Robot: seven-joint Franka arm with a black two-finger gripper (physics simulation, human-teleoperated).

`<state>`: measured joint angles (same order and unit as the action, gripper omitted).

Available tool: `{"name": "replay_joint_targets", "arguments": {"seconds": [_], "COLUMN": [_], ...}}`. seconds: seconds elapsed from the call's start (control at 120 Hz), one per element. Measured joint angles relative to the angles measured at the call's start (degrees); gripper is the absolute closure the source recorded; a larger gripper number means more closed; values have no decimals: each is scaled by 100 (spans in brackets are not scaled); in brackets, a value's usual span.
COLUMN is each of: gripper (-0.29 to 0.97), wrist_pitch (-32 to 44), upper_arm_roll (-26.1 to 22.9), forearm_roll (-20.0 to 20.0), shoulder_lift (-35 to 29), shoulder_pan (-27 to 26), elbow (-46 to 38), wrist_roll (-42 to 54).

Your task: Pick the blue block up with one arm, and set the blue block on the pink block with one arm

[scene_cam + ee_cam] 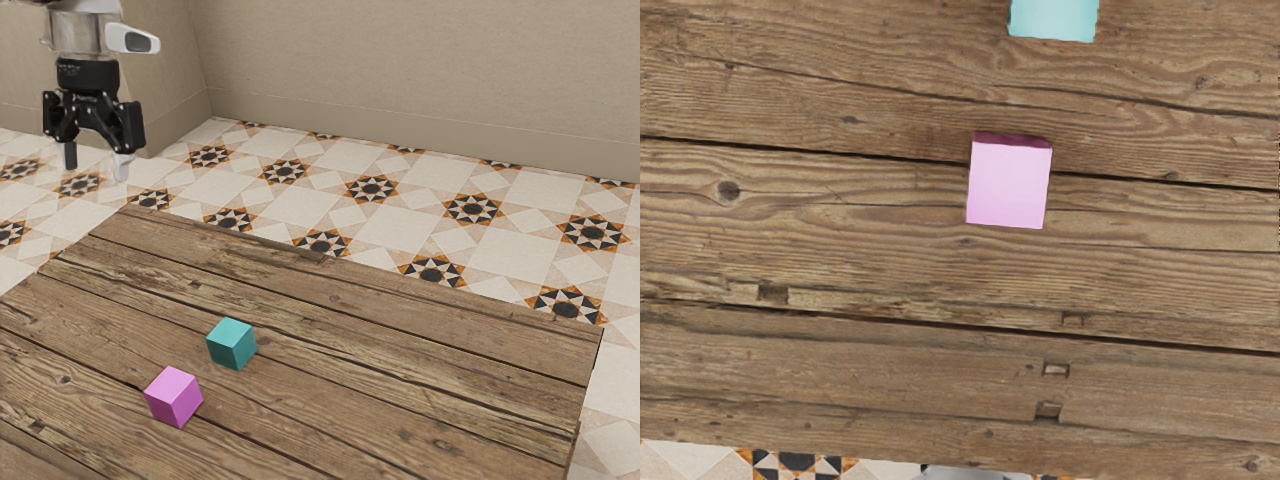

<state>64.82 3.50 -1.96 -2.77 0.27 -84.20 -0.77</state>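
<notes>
Two small cubes are what I have to work with. The teal-blue block (231, 343) sits flat on the weathered wooden plank table (420, 330), roughly midway across the boards in the exterior view. The magenta-pink block (172, 396) rests on the same table nearby, toward the exterior view's left and nearer that camera. The two are close but not touching, with bare wood between them. Through my wrist camera the magenta-pink block (1009, 184) lies across a seam between planks, and the teal-blue block (1053, 20) sits beyond it, only partly in frame. My black two-finger gripper (96, 163) hangs high at the exterior view's upper left, well apart from both cubes, fingers spread wide with nothing between them. Around the table lies a cream tiled floor with dark star patterns (400, 215), backed by a plain beige wall (450, 70).
</notes>
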Motion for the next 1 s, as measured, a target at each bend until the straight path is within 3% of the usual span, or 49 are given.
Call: {"name": "replay_joint_targets", "arguments": {"seconds": [0.225,0.342,0.425,0.642,1.0], "gripper": [0,0,0,0,0], "wrist_pitch": [1060,817,591,316,248], "upper_arm_roll": [-2,-66,-85,-85,-52], "forearm_roll": [26,12,4,-13,2], "shoulder_lift": [33,404,517,742,824], "shoulder_pan": [-37,-36,-118,-606,-484], "elbow": [87,1692,2147,2264,2099], "wrist_roll": [-35,-49,-58,-79,-93]}}
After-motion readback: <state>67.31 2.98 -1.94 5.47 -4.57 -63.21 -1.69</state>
